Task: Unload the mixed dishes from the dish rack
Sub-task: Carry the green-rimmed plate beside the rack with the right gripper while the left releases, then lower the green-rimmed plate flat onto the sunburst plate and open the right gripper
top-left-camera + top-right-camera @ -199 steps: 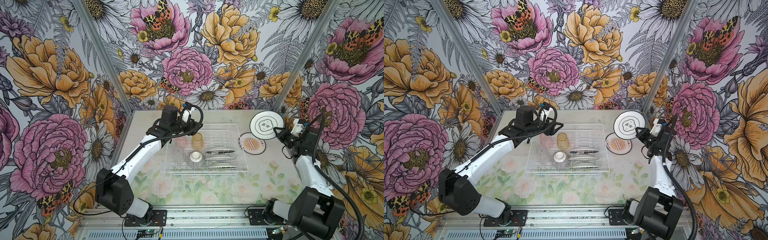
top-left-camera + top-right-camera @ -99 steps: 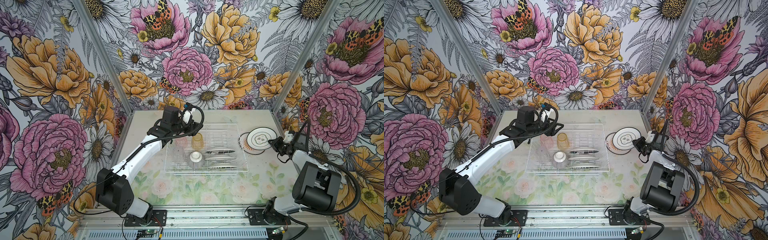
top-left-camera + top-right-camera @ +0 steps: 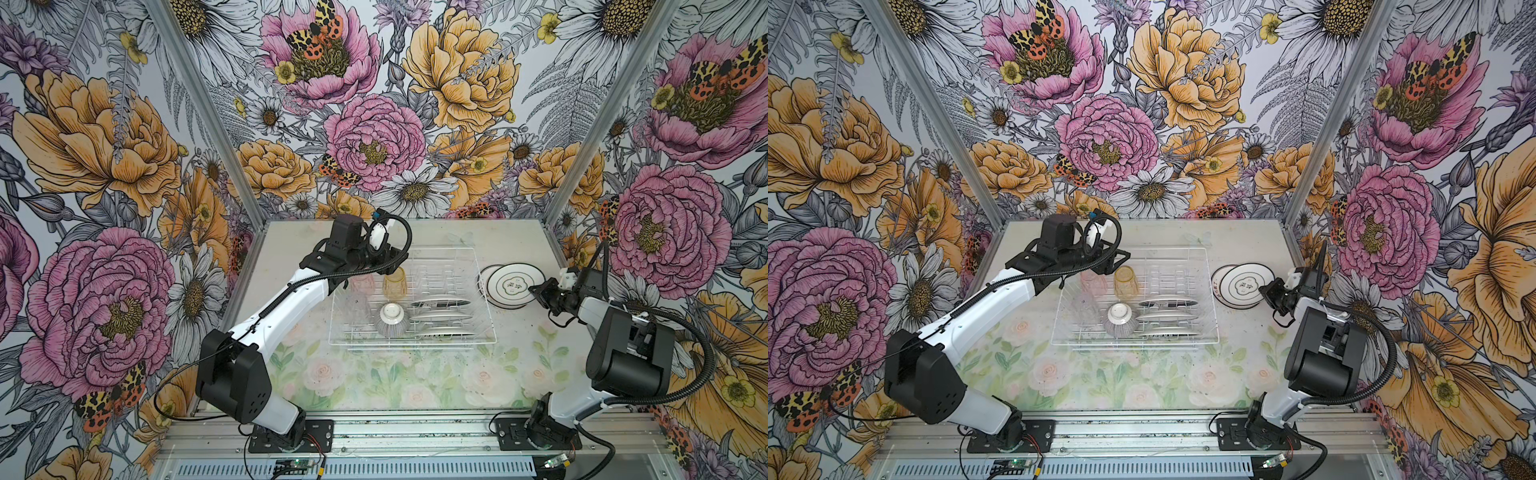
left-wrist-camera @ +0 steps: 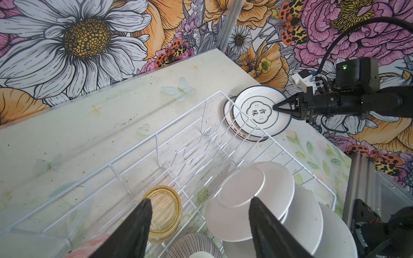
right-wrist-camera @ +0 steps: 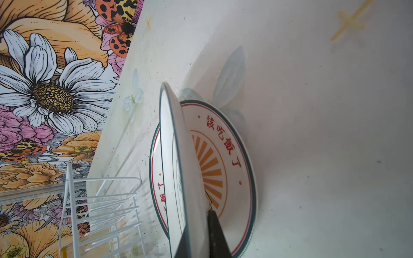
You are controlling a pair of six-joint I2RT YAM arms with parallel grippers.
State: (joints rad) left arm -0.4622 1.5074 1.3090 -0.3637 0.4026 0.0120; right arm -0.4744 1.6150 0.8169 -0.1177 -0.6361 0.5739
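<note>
The white wire dish rack (image 3: pixel 411 343) sits mid-table. In it are three upright white plates (image 3: pixel 440 318), an upturned ribbed bowl (image 3: pixel 391 320), an amber tumbler (image 3: pixel 394 283), a pink tumbler (image 3: pixel 362 284) and a clear tumbler (image 3: pixel 356 309). My left gripper (image 4: pixel 200 202) hangs open high over the rack, holding nothing. To the right of the rack, my right gripper (image 3: pixel 538 289) is shut on the rim of a teal-rimmed plate (image 3: pixel 511 286). That plate (image 5: pixel 172 156) slants just above a red-and-teal-rimmed plate (image 5: pixel 228 156) lying on the table.
The rack's right wall (image 4: pixel 245 125) stands close beside the two plates. Flowered walls close in the table at the back and on both sides; the right wall (image 3: pixel 623 249) is near my right wrist. Bare tabletop (image 3: pixel 415 386) lies in front of the rack.
My right arm has swung down and brought the plate from standing high and upright to nearly flat over the plate on the table. The left arm has barely moved.
</note>
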